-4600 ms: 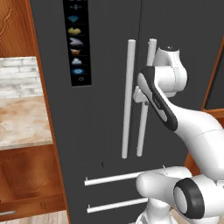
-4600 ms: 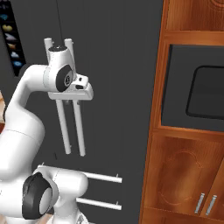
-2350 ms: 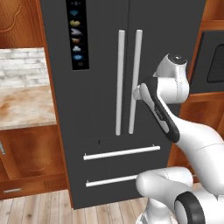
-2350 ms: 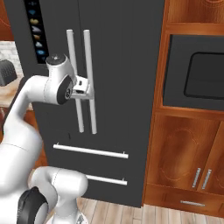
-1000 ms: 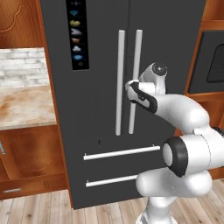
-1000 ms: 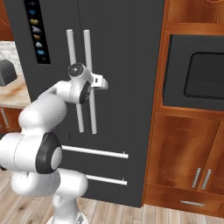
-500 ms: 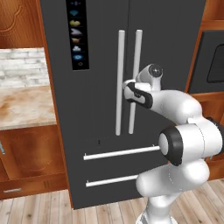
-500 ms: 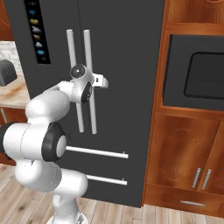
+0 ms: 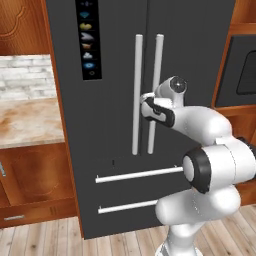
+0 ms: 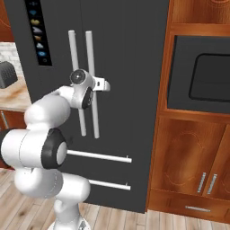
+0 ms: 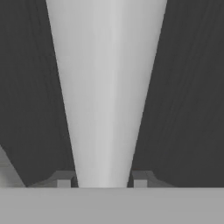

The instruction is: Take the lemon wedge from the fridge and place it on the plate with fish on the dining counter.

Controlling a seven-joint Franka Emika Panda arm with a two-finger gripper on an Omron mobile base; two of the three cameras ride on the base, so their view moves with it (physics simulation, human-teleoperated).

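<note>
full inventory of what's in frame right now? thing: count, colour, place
fridge: 1, dark grey, centre, doors closed
door handles: 2, silver vertical bars, side by side at the door seam
drawer handles: 2, silver horizontal bars, one above the other, lower fridge
icon panel: 1, black strip with coloured icons, on the left door
counter: 1, beige-rust marbled top on reddish wood base, left of the fridge
brick wall: 1, pale grey, behind that counter
built-in oven: 1, black, in wood cabinetry right of the fridge
wood cabinets: reddish brown, below the oven
floor: light wood planks
dark object: 1, on the counter, too cropped to identify
gripper: 1, fingers either side of the right door handle
</note>
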